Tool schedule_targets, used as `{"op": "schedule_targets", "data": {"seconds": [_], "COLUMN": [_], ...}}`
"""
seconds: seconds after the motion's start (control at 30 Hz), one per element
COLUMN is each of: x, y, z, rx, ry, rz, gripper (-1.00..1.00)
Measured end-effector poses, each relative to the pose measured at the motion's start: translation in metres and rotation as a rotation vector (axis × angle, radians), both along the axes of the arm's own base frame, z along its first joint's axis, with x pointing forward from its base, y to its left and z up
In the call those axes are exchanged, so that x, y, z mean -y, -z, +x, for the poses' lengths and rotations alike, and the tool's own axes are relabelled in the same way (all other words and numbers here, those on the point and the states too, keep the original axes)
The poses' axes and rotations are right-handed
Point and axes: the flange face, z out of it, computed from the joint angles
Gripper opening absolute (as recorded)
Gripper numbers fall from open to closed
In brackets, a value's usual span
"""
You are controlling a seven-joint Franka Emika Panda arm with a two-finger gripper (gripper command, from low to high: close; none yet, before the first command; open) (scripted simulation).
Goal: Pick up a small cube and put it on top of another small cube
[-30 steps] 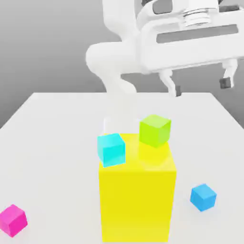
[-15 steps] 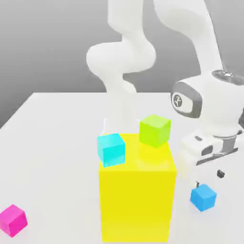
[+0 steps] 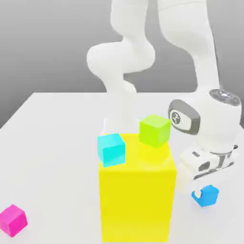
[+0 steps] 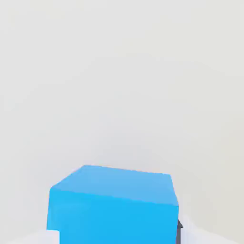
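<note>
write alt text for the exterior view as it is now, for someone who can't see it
White robot arm reaching down to a blue cube at the exterior view's right. Cyan and green cubes sit atop a yellow block; a pink cube lies at left.

— Where does the arm (image 3: pixel 121 57) stand in the exterior view?
— Its lower part rises near the middle, bulges at a rounded joint, then runs up out of the top edge
— And the rest of it?
— The forearm (image 3: pixel 188 26) comes back down on the exterior view's right, narrowing and leaning slightly further right towards the wrist (image 3: pixel 217 121)
— How's the wrist sitting?
— Low, its dark-rimmed round cover (image 3: pixel 183 116) turned to the exterior view's left, with the hand housing (image 3: pixel 207 167) slightly tilted beneath
— The jaws?
— Pointing down and closed on what's between them; in the hand view a dark pad (image 4: pixel 179 234) peeks out at one side
</note>
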Motion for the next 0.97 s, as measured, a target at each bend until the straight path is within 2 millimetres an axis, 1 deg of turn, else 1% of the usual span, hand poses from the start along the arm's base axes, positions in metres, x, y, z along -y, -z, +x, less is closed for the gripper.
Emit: {"op": "schedule_targets", "data": {"seconds": [0.1,0.13,0.23,0.33,0.47,0.57,0.67,0.7,0.73,0.77,0.87,0.9,0.97], "x": [-0.008,-0.006,0.011,0.031,0.064,0.094,0.126,0.137,0.145,0.149,0.153,0.153,0.153], "y": [-0.03,-0.043,-0.084,-0.128,-0.188,-0.231,-0.274,-0.283,-0.285,-0.278,-0.239,-0.23,-0.23], "z": [0.005,0.009,0.024,0.033,0.036,0.032,0.02,0.016,0.013,0.012,0.011,0.01,0.01], "rx": [-0.012,-0.016,-0.025,-0.029,-0.027,-0.023,-0.02,-0.015,-0.009,-0.006,-0.004,-0.003,-0.004], "ry": [-0.056,-0.076,-0.129,-0.19,-0.27,-0.32,-0.365,-0.373,-0.375,-0.376,-0.376,-0.376,-0.376], "rz": [-0.013,-0.011,-0.002,0.005,0.002,-0.009,-0.028,-0.023,-0.009,-0.002,0.004,0.005,0.005], "gripper": [-1.0,-1.0,-1.0,-1.0,-1.0,-1.0,-1.0,-1.0,-1.0,-1.0,-1.0,1.0,1.0]}}
